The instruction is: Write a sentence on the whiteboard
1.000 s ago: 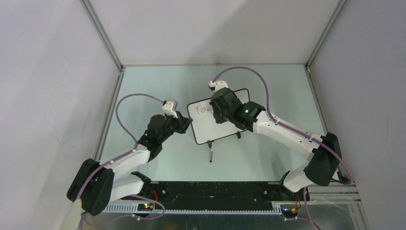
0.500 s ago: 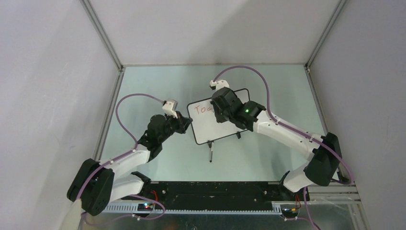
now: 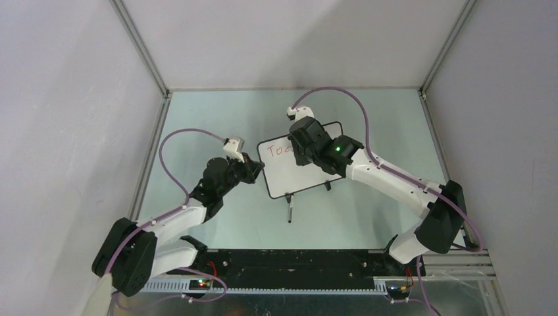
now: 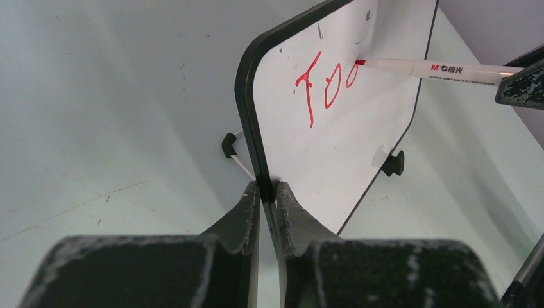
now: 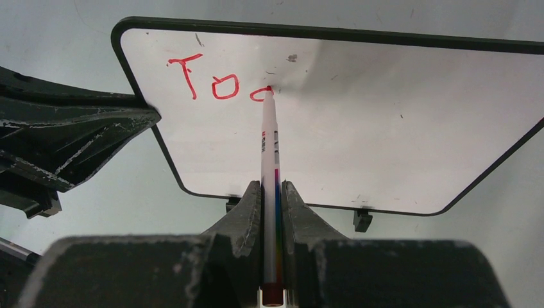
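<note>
One whiteboard [image 3: 287,175] stands mid-worktop [image 3: 375,118] on two black feet [image 5: 362,220], bearing three red letters [image 5: 213,84], "Too". The left pincer [image 4: 266,192] is clamped on its left edge. The right pincer [image 5: 271,192] is clamped on one marker [image 5: 269,144], whose red tip touches the third letter.

My pale green tabletop [image 3: 217,112] carries the black-framed white whiteboard [image 3: 283,174] on its feet; a slim dark stick [image 3: 289,213] lies just in front.
</note>
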`<act>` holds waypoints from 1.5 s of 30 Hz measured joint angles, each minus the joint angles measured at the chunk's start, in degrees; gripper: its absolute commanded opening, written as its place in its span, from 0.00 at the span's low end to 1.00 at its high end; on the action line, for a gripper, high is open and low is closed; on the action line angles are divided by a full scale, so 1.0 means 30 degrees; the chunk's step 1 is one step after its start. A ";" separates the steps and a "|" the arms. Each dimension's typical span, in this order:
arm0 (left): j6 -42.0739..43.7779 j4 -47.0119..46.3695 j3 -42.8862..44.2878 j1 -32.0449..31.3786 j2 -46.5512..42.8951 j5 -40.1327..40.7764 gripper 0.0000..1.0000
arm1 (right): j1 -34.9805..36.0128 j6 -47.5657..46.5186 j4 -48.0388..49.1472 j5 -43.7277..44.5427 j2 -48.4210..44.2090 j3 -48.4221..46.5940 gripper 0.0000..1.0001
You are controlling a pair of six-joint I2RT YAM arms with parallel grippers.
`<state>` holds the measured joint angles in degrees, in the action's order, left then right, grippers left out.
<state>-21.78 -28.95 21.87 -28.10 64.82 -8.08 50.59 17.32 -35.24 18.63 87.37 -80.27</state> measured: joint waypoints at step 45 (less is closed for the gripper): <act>0.0634 0.0124 0.0000 -0.0583 -0.0146 0.0801 0.00 | -0.0197 0.0000 -0.0291 0.0153 0.0430 -0.1151 0.00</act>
<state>-19.88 -28.58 21.87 -29.85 64.38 -5.67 50.00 17.32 -36.12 19.09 88.66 -83.72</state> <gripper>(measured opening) 0.129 0.136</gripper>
